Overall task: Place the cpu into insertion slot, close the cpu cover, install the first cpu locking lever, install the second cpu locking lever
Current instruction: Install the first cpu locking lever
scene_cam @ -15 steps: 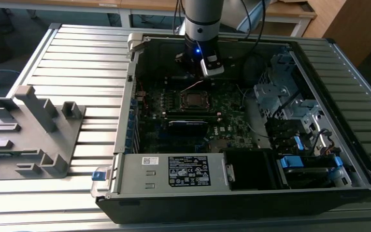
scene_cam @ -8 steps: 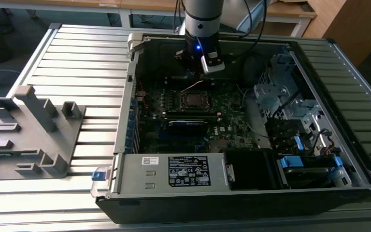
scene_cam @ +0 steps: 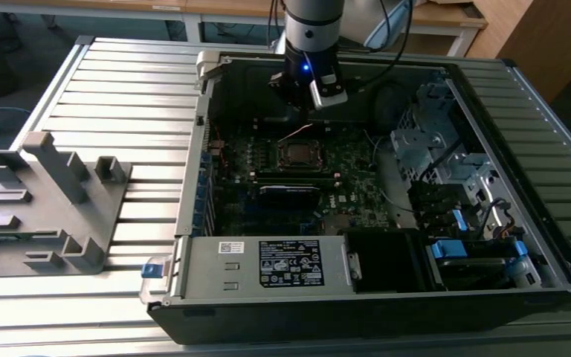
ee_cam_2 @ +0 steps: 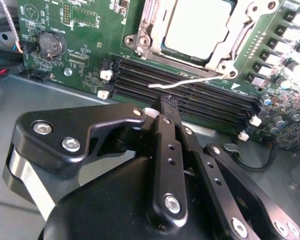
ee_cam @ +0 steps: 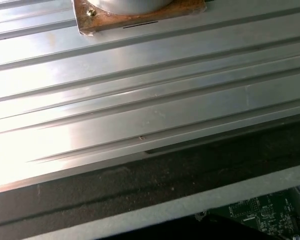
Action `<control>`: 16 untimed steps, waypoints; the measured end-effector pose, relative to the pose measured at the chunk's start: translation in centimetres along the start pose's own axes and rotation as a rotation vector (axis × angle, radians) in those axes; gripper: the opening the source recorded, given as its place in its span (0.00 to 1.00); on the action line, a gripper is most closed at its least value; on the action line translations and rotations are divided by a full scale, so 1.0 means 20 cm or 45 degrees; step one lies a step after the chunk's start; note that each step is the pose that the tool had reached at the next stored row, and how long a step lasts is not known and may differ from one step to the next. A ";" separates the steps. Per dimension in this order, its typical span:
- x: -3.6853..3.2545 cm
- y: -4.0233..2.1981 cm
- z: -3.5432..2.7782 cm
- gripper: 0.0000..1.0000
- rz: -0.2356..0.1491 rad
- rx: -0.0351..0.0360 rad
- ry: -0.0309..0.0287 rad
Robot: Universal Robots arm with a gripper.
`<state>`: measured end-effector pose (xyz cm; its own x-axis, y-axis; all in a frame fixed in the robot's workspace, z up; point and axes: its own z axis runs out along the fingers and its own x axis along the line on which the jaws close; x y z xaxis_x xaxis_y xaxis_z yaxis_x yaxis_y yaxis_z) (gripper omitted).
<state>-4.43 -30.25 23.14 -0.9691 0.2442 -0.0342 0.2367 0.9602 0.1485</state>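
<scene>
Pincer (ee_cam_2: 166, 104) is hovering pressed together, gripping nothing, just beside the cover (ee_cam_2: 224, 50). Cpu (ee_cam_2: 197, 25) is sitting under the cover. Loose lever (ee_cam_2: 190, 81) is lying along the cover's near edge, crosswise to the pincer tips.

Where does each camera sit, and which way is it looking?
Exterior view: off the arm, high up, looking down into the computer case on the ribbed table; the gripper shows.
Second wrist view: on the arm, looking past the gripper at the cpu.
First wrist view: on the arm, facing the ribbed table and a green board corner.
Shared: exterior and second wrist views both show the gripper and green board.
</scene>
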 end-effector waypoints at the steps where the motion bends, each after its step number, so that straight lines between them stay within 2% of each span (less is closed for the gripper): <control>1: 0.000 0.001 -0.003 0.10 0.000 -0.0001 -0.0001; 8: 0.000 0.000 -0.004 0.10 0.000 0.0000 0.0000; 16: -0.005 -0.018 -0.007 0.10 0.000 0.0000 0.0000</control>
<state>-4.43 -30.65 23.22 -0.9691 0.2442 -0.0342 0.2367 0.9602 0.1485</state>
